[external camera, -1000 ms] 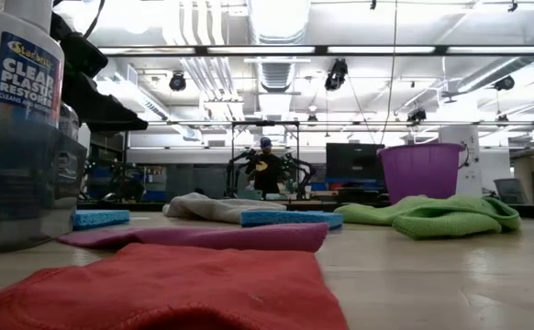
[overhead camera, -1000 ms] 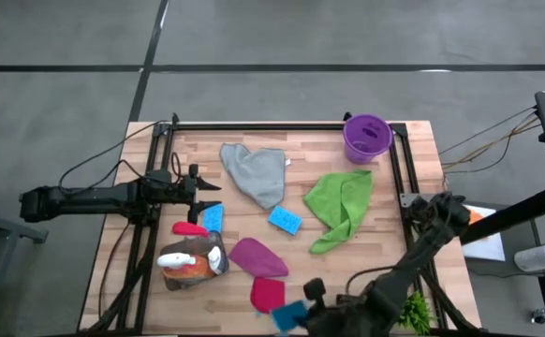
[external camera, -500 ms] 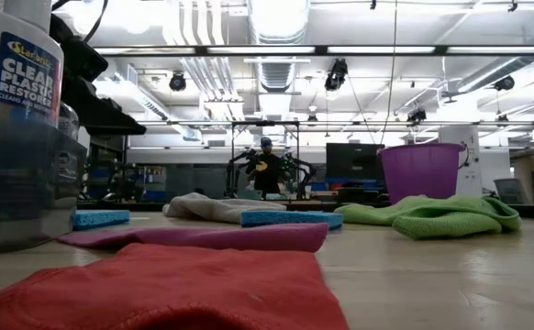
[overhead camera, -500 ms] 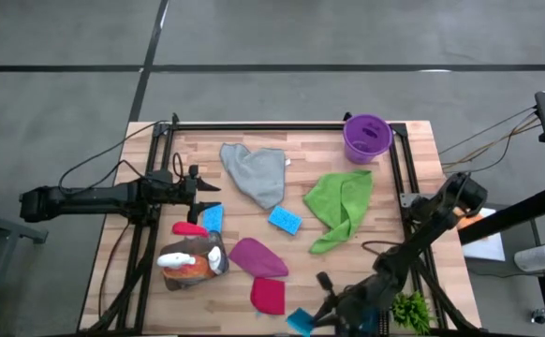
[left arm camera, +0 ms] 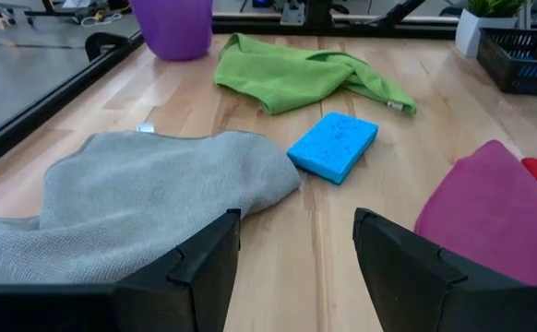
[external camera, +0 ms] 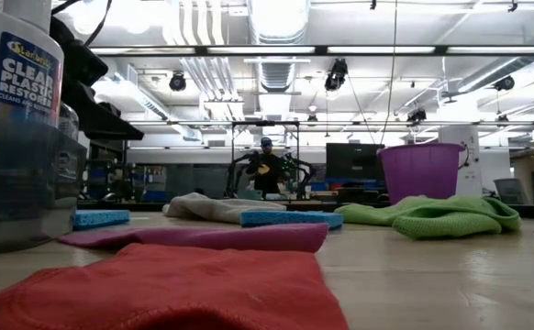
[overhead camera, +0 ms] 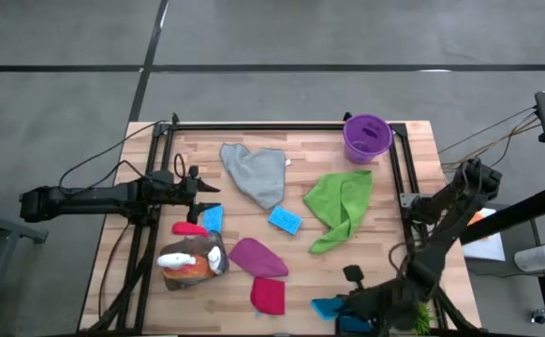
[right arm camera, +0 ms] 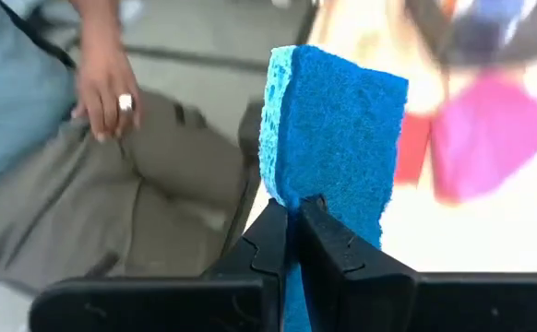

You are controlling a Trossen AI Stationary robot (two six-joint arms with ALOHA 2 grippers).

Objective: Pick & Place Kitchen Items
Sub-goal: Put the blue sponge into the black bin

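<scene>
My right gripper (overhead camera: 340,305) is at the table's near edge, shut on a blue sponge (right arm camera: 335,138), which also shows in the high view (overhead camera: 326,307). My left gripper (overhead camera: 207,193) is open and empty at the table's left, its fingers (left arm camera: 204,267) just short of the grey cloth (overhead camera: 255,172). A second blue sponge (overhead camera: 285,220) and a third one (overhead camera: 213,218) lie flat on the table. The green cloth (overhead camera: 340,207), magenta cloth (overhead camera: 257,256) and red cloth (overhead camera: 267,295) lie on the wood. Bottles stand upright in a dark caddy at the near left. My right gripper pinches the blue sponge between its two fingers by one edge (right arm camera: 296,205). The rest of the sponge stands out past the fingertips (right arm camera: 316,221). The sponge is lifted clear of the table.
A purple bucket (overhead camera: 367,138) stands at the far right corner. A small green plant (overhead camera: 413,309) sits at the near right corner, beside my right arm. A red spray head shows by the third sponge. A person (right arm camera: 84,138) stands beyond the table's near edge.
My right gripper has gone along the near edge toward the table's right with the blue sponge and has turned about; the sponge stays clear of the table.
</scene>
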